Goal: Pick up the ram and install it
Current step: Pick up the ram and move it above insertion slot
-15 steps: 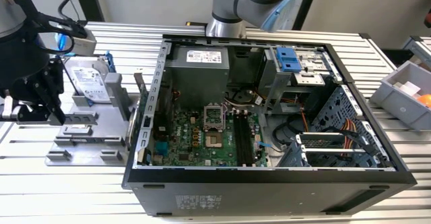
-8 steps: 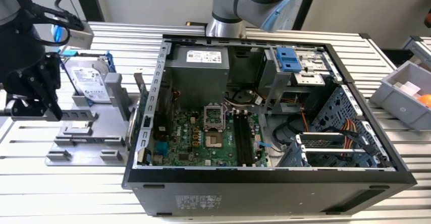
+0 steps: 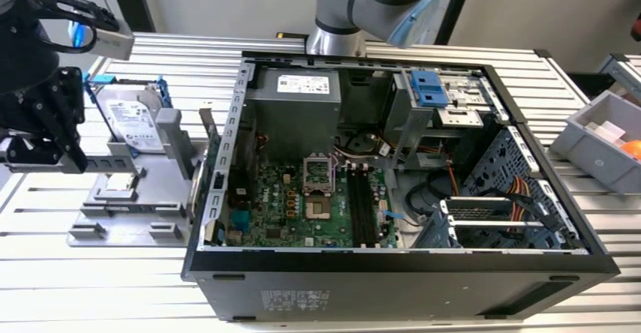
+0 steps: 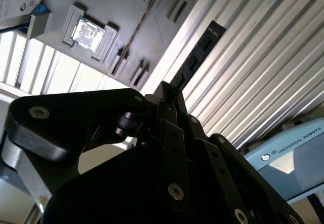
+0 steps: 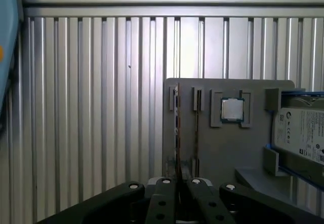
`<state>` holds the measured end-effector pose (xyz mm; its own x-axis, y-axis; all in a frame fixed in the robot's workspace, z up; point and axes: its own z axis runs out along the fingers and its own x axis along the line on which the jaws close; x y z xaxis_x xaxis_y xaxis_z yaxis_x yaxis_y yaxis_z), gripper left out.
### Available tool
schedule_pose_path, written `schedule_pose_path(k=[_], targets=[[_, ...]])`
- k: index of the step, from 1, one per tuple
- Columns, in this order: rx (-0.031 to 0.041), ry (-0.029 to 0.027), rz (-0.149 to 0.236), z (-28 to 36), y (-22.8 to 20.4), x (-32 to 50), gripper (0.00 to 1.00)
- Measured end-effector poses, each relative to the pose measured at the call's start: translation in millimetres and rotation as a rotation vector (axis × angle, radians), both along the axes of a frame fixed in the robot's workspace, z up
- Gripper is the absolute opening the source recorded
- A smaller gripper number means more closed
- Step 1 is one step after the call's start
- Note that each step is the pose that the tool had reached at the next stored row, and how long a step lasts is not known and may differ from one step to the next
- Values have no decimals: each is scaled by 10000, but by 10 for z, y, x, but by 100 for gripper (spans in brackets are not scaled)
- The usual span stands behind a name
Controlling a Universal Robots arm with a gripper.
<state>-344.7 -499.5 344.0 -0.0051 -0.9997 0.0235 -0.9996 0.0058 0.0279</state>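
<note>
The ram is a dark narrow stick with black chips, reaching out from my fingertips over the ribbed table. In the first wrist view I see the ram edge-on, as a thin line above the grey fixture. My gripper is shut on one end of it. In the exterior view the gripper hangs at the far left, raised beside the fixture. The motherboard's black slots lie inside the open computer case, well off to the exterior view's right.
The fixture also carries a silver hard drive in a blue frame and a small square processor chip. A grey bin stands at the exterior view's right edge. The arm's base rises behind the case.
</note>
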Motion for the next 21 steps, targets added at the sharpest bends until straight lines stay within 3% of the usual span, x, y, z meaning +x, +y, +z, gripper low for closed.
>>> schedule_pose_path(k=[21], targets=[[-2, 0, 0, 243, 0, 0, 0]])
